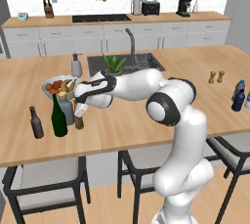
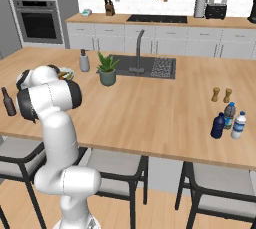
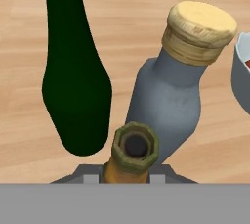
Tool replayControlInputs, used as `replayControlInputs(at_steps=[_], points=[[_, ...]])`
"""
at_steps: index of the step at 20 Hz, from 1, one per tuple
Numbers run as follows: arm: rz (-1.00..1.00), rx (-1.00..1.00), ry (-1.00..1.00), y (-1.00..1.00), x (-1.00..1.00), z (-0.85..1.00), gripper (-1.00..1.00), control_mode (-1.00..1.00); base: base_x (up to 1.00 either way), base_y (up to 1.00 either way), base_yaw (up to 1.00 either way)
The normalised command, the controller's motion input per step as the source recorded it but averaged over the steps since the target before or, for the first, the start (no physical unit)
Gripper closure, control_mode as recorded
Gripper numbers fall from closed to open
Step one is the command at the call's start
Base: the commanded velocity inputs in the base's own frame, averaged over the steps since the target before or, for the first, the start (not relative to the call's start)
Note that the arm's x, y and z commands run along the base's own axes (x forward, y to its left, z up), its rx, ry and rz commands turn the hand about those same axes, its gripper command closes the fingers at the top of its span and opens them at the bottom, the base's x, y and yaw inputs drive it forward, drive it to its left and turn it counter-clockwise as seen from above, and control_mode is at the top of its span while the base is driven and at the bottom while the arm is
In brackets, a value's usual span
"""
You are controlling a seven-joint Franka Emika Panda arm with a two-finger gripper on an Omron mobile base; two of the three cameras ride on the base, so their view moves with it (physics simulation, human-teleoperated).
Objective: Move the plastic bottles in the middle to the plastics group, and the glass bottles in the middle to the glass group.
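Reaching low over the left part of the wooden island counter [image 1: 146, 115], with the gripper [image 1: 79, 110] clamped on the neck of the small amber-olive beer bottle [image 1: 78, 120], jaws drawn close together against it. In the hand view, looking straight down onto the beer bottle's open mouth [image 3: 135, 145], rising between the two finger tips at the lower edge.

Standing just beside the beer bottle: the grey-blue flask [image 3: 168, 100] with its tan stopper [image 3: 197, 30], and next to that the tall dark green wine bottle [image 3: 73, 71]. In the left base view, showing the wine bottle [image 1: 59, 116] upright at the left of the flask [image 1: 67, 108], with the small dark brown bottle [image 1: 35, 123] standing a little apart farther left, and a bowl of fruit [image 1: 59, 86] just behind the cluster.

At the far right end of the counter, well apart from the gripper, grouping three bottles closely: the small dark navy-blue bottle [image 2: 217, 126], the clear grey water bottle [image 2: 229, 114] with a blue cap just behind it, and a pale bottle [image 2: 238, 125] beside them. Near these, standing as a pair, two small shakers [image 2: 221, 94].

Behind the cluster, lying set into the counter, a sink [image 2: 145, 66] with a potted plant [image 2: 107, 69] and a soap dispenser [image 2: 84, 61] at its left.
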Motion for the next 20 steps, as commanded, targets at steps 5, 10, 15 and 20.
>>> replayControlInputs(at_steps=[5, 10, 15, 20], points=[[0.0, 0.0, 0.0, 0.0, 0.0, 0.0, -1.0, -1.0, 0.0, 0.0, 0.0], [0.0, 0.0, 0.0, 0.0, 0.0, 0.0, -1.0, -1.0, 0.0, 0.0, 0.0], [0.0, 0.0, 0.0, 0.0, 0.0, 0.0, -1.0, -1.0, 0.0, 0.0, 0.0], [0.0, 0.0, 0.0, 0.0, 0.0, 0.0, -1.0, -1.0, 0.0, 0.0, 0.0]])
